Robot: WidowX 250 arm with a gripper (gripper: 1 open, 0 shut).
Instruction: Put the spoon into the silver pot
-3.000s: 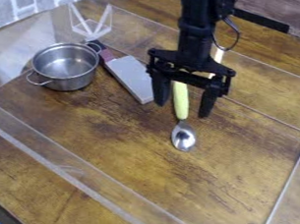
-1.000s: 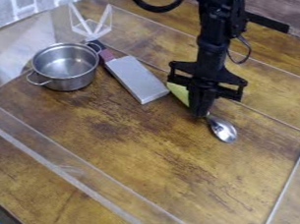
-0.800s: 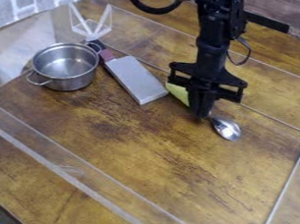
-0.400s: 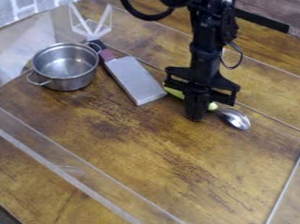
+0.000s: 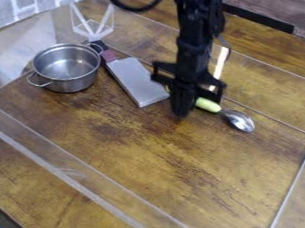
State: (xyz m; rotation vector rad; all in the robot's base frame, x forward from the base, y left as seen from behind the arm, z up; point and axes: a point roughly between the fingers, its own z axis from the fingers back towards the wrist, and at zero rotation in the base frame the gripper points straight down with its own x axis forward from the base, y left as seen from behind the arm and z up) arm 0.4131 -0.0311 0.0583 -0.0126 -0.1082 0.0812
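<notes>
The spoon lies flat on the wooden table. Its silver bowl points right and its yellow-green handle points left. My gripper hangs straight down at the handle's left end with its fingers together. Whether they pinch the handle's tip is hidden by the fingers themselves. The silver pot stands empty and upright at the left, well away from both the gripper and the spoon.
A flat grey rectangular block lies between the pot and the gripper, just left of the fingers. A clear plastic stand sits behind the pot. Low transparent walls border the wooden work area.
The gripper opened briefly, shut again and shifted left. The spoon swung so that its bowl moved up and to the right, and more of its handle now shows right of the fingers.
</notes>
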